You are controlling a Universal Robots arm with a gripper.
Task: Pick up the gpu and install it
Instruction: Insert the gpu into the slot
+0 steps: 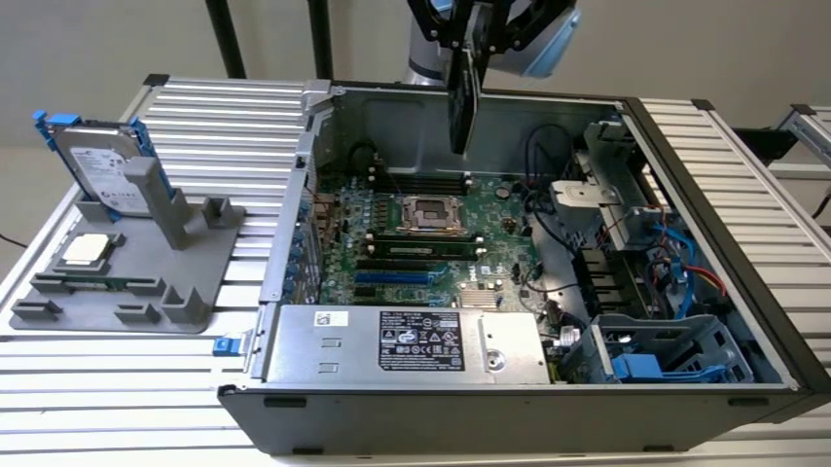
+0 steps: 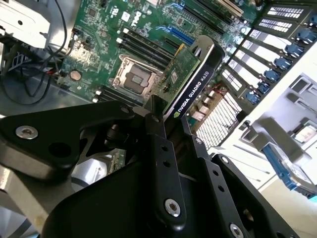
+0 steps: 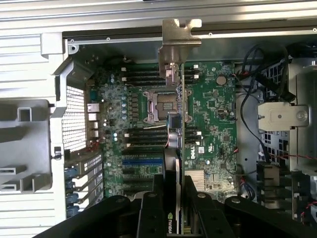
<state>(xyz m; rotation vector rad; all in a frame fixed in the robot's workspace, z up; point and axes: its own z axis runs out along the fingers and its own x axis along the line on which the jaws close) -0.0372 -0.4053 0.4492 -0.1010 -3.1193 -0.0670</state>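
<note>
Grasp noted: the gpu [image 1: 464, 102], a thin flat rectangular card of green circuit board with a black cooler block on one face and a silver metal end bracket, is clamped along its long upper edge between the black fingers [image 2: 157, 134] of the gripper [image 1: 476, 37]. The card is held in the air over the open dark-grey metal computer case [image 1: 727, 224], close to the case's far wall. The case is laid on its side on the slatted aluminium table [image 1: 130, 389].

The long axis is roughly level, with the bracket end towards the case's far wall. The lower edge is judged to hang clear of the green motherboard [image 1: 442, 233], near the square silver processor socket [image 1: 426, 214].

The blue and black expansion slots [image 1: 389, 277] are found towards the board's near edge, well apart from the card's lower edge. The card is thus judged to lie crosswise relative to the slots.

At the table's edge on the exterior view's left, a grey moulded fixture [image 1: 208, 292] is noted. It carries a silver hard drive in a blue frame [image 1: 93, 165] and a small square silver chip [image 1: 88, 250].
</note>
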